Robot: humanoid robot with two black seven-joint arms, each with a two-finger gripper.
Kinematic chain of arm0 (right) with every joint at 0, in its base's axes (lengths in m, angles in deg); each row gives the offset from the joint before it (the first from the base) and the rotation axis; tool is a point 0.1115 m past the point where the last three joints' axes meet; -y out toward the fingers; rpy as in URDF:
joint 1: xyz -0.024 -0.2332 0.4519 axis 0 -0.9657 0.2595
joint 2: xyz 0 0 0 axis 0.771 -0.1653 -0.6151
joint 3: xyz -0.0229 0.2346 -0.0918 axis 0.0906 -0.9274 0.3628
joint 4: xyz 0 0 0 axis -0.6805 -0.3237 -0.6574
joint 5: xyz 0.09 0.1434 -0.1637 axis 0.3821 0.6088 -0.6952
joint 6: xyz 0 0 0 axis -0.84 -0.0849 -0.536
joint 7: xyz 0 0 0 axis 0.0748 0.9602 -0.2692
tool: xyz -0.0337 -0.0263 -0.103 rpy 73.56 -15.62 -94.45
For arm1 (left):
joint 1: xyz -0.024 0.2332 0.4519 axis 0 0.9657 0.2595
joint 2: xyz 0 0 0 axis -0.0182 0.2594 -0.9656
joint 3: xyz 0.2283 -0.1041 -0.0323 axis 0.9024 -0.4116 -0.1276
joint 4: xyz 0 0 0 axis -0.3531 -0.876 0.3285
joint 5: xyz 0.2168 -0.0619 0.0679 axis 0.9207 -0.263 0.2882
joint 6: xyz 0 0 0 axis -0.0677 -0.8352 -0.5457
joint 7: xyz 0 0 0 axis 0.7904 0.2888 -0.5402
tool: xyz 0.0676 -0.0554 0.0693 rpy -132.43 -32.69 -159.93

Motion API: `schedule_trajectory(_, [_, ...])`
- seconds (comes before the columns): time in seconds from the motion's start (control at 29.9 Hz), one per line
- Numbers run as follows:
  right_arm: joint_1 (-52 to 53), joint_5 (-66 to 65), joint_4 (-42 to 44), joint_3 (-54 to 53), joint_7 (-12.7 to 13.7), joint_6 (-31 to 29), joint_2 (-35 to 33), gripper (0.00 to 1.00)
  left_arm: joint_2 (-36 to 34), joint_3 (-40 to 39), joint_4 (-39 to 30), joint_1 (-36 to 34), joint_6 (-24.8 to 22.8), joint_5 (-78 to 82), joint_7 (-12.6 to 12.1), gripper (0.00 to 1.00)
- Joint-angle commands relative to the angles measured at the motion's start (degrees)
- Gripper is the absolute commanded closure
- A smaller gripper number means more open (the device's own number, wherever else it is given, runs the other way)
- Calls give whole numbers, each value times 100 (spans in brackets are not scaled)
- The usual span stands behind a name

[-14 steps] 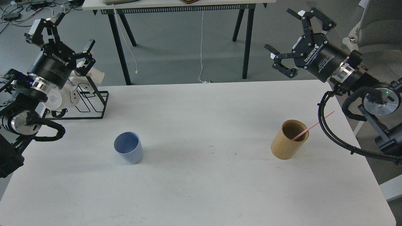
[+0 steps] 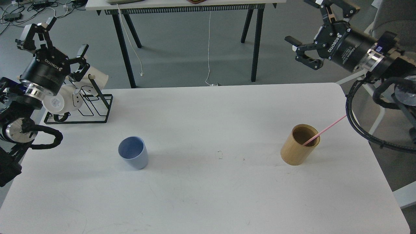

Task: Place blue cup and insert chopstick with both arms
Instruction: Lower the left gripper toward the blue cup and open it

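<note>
Both grippers, left (image 2: 53,37) and right (image 2: 320,31), were spread wide and empty, raised beyond the table edges. The blue cup (image 2: 133,157) stood upright front-left; the pink chopstick (image 2: 325,130) leaned inside the tan holder (image 2: 299,149), probably awaiting transfer.

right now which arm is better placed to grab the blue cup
Left. The blue cup stands upright on the left half of the table, on the left hand's side. The right hand is raised beyond the far right corner, past the wooden holder. Both hands are open and empty.
</note>
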Motion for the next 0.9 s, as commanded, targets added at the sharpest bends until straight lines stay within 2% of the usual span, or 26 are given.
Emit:
schedule_trajectory(0.0, [160,-1287,-557,-5,-7,0,-771,5,188,67,17,-99,0,19,0,0])
schedule_trajectory(0.17, [-15,-2439,-1787,30,-25,0,-2002,5,232,84,-89,-73,0,63,0,0])
schedule_trajectory(0.23, [-199,-2817,-2148,-5,-51,0,-2222,5,232,84,-203,-46,0,89,0,0])
schedule_trajectory(0.33, [-271,-2881,-2255,30,-60,0,-2241,5,232,93,-317,-29,0,133,0,0])
schedule_trajectory(0.43, [-288,-2872,-2211,100,-95,0,-2075,5,223,225,-300,-46,0,378,0,0])
schedule_trajectory(0.67, [-359,-2942,-1703,355,-131,0,-1056,5,30,312,-299,-11,0,712,0,0])
schedule_trajectory(0.87, [-236,-2933,-1008,373,-166,0,-185,5,-690,401,-1185,-81,0,3222,0,0])
